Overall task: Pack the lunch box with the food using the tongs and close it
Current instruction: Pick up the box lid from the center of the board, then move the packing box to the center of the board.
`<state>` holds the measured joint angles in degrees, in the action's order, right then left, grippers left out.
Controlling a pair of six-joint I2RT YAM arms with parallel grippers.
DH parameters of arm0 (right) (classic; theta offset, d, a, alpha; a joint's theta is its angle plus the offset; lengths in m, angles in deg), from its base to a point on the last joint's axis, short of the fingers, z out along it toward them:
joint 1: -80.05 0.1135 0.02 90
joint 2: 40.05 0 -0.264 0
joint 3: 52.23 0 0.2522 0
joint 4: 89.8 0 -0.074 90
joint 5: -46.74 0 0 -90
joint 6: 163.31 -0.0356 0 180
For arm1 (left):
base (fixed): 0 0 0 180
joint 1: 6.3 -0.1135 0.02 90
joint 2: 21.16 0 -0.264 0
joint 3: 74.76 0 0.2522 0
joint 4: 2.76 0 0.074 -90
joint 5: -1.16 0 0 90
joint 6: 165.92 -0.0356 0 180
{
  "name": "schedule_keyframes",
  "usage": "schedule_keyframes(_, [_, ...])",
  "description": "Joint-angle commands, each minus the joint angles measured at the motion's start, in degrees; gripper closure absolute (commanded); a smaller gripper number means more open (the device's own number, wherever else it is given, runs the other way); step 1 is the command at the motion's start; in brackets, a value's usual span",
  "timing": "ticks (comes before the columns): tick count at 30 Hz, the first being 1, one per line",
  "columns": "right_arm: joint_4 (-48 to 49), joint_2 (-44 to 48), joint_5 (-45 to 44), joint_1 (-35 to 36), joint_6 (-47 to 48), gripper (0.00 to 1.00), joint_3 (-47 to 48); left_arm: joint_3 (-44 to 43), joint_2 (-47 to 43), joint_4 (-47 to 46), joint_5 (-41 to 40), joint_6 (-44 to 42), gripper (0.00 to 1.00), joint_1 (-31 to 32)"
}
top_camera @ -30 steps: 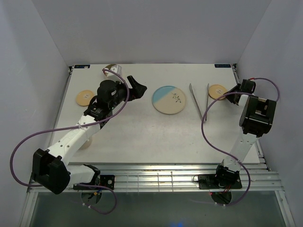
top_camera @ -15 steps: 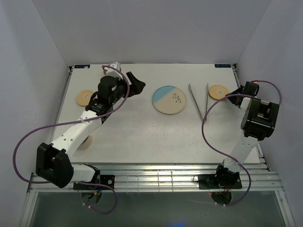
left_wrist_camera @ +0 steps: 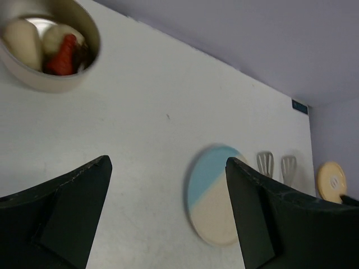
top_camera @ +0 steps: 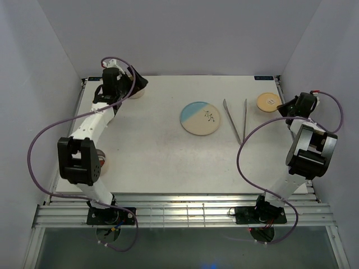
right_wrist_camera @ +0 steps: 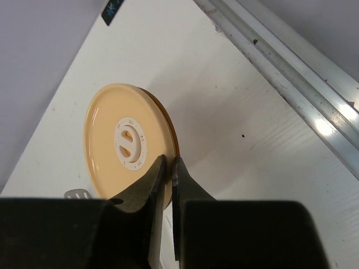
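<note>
Presently the right gripper [right_wrist_camera: 168, 168] is clamped tight on the rim of a lid [right_wrist_camera: 126, 140], well right of the plate [top_camera: 193, 115]. The tongs [top_camera: 232, 121] lie flat between plate and lid. The left gripper [left_wrist_camera: 168, 174] gapes wide and empty, far left of the plate, near a tin [left_wrist_camera: 33, 81] holding food [left_wrist_camera: 64, 50]. The lid looks light and stiff, but held by one thin edge it could swing or slip; a deeper bite across the rim would be surer. The tongs look springy, slick and low, best taken across both arms near the joined end. The table [top_camera: 168, 157] is smooth, white and flat, walled by pale panels on three sides, with a metal rail beyond the lid.
</note>
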<state>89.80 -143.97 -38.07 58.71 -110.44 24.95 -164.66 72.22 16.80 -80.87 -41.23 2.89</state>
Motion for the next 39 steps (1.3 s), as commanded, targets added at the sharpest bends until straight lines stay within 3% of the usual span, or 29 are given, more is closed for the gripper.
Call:
schedule_keyframes(1, [3.2, 5.4, 0.4, -0.6, -0.3, 0.92, 0.0, -9.4, 8.3, 5.8, -0.1, -0.2, 0.07, -4.8])
schedule_keyframes(3, [4.2, 7.0, 2.3, 0.2, -0.7, 0.92, -0.2, -12.6, 12.5, 5.4, 0.6, 0.9, 0.09, -7.0])
schedule_keyframes(7, [1.1, 7.7, 6.3, 5.2, 1.8, 0.92, 2.8, -29.4, 24.3, 11.8, -1.8, -0.7, 0.10, -7.9])
schedule_keyframes(12, [2.6, 10.6, 10.2, 10.5, 1.7, 0.92, 2.2, -39.2, 34.3, 17.8, -6.4, -1.7, 0.12, -9.1])
schedule_keyframes(19, [2.0, 17.1, 11.0, 20.8, 5.8, 0.92, 1.1, -40.9, 37.6, 17.7, -8.8, -0.8, 0.18, -11.7])
schedule_keyframes(22, [1.6, 17.8, 10.9, 24.8, 7.2, 0.92, 0.6, -37.3, 36.5, 15.7, -8.6, 1.0, 0.19, -11.7])
schedule_keyframes(39, [1.1, 20.3, 9.5, 32.4, 9.6, 0.92, 0.0, -38.5, 42.5, 11.3, -1.1, 1.2, 0.32, -11.6])
